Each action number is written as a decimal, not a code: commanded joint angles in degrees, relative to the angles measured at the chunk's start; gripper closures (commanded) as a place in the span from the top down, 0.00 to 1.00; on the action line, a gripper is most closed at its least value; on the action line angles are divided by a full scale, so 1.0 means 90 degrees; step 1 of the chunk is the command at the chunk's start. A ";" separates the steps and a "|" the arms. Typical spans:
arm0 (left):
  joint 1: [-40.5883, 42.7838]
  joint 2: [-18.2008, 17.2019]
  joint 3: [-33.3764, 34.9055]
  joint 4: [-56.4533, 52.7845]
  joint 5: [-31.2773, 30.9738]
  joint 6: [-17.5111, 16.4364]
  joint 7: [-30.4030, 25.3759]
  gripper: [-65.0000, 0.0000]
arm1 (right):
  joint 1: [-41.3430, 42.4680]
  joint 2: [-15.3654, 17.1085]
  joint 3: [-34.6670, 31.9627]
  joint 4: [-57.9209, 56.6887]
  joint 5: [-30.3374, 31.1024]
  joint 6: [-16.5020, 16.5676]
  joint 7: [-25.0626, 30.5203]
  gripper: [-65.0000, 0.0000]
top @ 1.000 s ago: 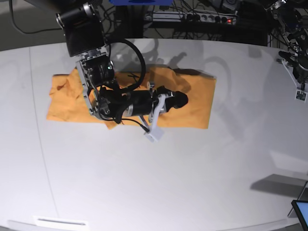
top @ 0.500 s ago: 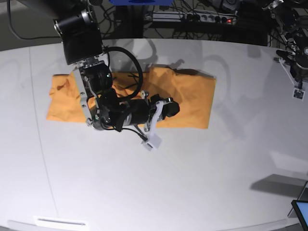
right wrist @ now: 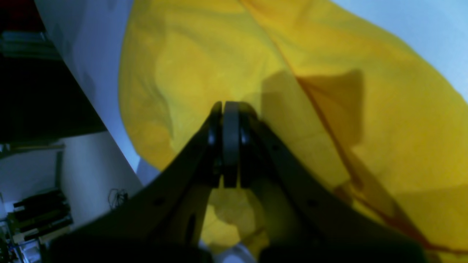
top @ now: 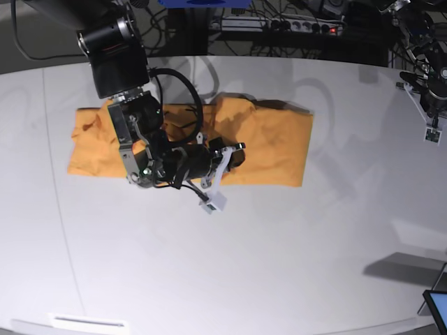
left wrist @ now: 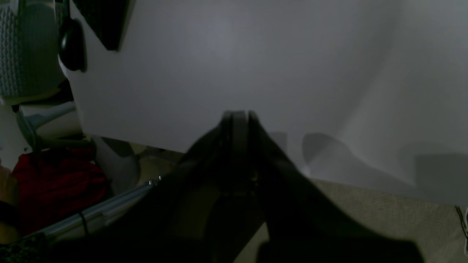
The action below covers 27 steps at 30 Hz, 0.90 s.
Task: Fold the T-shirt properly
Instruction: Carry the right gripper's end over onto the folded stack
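Note:
The orange-yellow T-shirt (top: 272,143) lies folded into a long flat band across the far half of the white table (top: 279,244). My right gripper (top: 237,156) hovers low over the band's middle, pointing right. In the right wrist view the right gripper (right wrist: 228,107) is shut with nothing between its fingers, and the T-shirt (right wrist: 384,109) spreads beneath it with a dark seam running diagonally. My left arm (top: 426,84) is drawn back at the table's far right edge. The left gripper (left wrist: 237,117) is shut and empty above the table's edge (left wrist: 237,54).
A power strip and cables (top: 279,26) lie behind the table. A tablet corner (top: 436,307) shows at the lower right. In the left wrist view a red bag (left wrist: 55,182) and a chair (left wrist: 22,54) sit on the floor beyond the table.
My right arm has drawn back to the left along the shirt, its gripper moving from the right-centre toward the middle. The left arm has shifted slightly at the far right.

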 commanded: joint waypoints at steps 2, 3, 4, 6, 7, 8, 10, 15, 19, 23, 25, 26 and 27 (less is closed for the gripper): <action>-0.0014 -0.0100 -0.0036 0.0081 0.0034 0.0057 -0.0056 0.00 | 0.0169 -0.0033 0.0001 -0.0178 0.0117 0.0018 0.0104 0.00; -0.0014 -0.0100 -0.0036 0.0081 0.0034 0.0057 -0.0056 0.00 | 0.0179 -0.0033 0.0001 -0.0305 0.0117 0.0018 0.0104 0.00; -0.0014 -0.0100 -0.0036 0.0081 0.0034 0.0057 -0.0056 0.00 | 0.0189 -0.0033 0.0001 -0.0413 0.0117 0.0018 0.0114 0.00; -0.0014 -0.0090 -0.0036 0.0081 0.0034 0.0057 -0.0056 0.00 | 0.0189 -0.0033 0.0001 -0.0588 0.0117 0.0018 0.0114 0.00; -0.0014 -0.0090 -0.0036 0.0081 0.0034 0.0057 -0.0056 0.00 | 0.0189 -0.0033 0.0001 -0.0627 0.0117 0.0018 0.0114 0.00; -0.0014 -0.0090 -0.0036 0.0081 0.0034 0.0057 -0.0056 0.00 | 0.0189 -0.0033 0.0001 -0.0647 0.0117 0.0018 0.0114 0.00; -0.0014 -0.0090 -0.0036 0.0081 0.0025 0.0057 -0.0056 0.00 | 0.0169 -0.0033 0.0030 -0.0647 0.0117 0.0018 0.0114 0.00; -0.0014 -0.0090 -0.0046 0.0081 0.0025 0.0057 -0.0056 0.00 | 0.0159 -0.0033 0.0011 -0.0598 0.0117 0.0018 0.0104 0.00; -0.0024 -0.0090 -0.0046 0.0081 -0.0005 0.0057 -0.0056 0.00 | 0.0169 -0.0043 0.0001 -0.0110 0.0117 0.0018 0.0056 0.00; -0.0053 -0.0090 -0.0046 0.0101 -0.0024 0.0057 -0.0056 0.00 | 0.0169 -0.0033 -0.0009 0.0818 0.0117 0.0018 -0.0130 0.00; -0.0063 -0.0080 -0.0046 0.0101 -0.0034 0.0057 -0.0056 0.00 | 0.0179 -0.0023 0.0001 0.1160 0.0117 0.0018 -0.0277 0.00; -0.0063 -0.0071 -0.0046 0.0120 -0.0034 0.0057 -0.0056 0.00 | 0.0169 -0.0013 0.0030 0.1336 0.0117 0.0018 -0.0316 0.00; -0.0073 -0.0022 -0.0046 0.0140 -0.0034 0.0057 -0.0056 0.00 | 0.0159 0.0045 0.0040 0.1512 0.0117 0.0018 -0.0345 0.00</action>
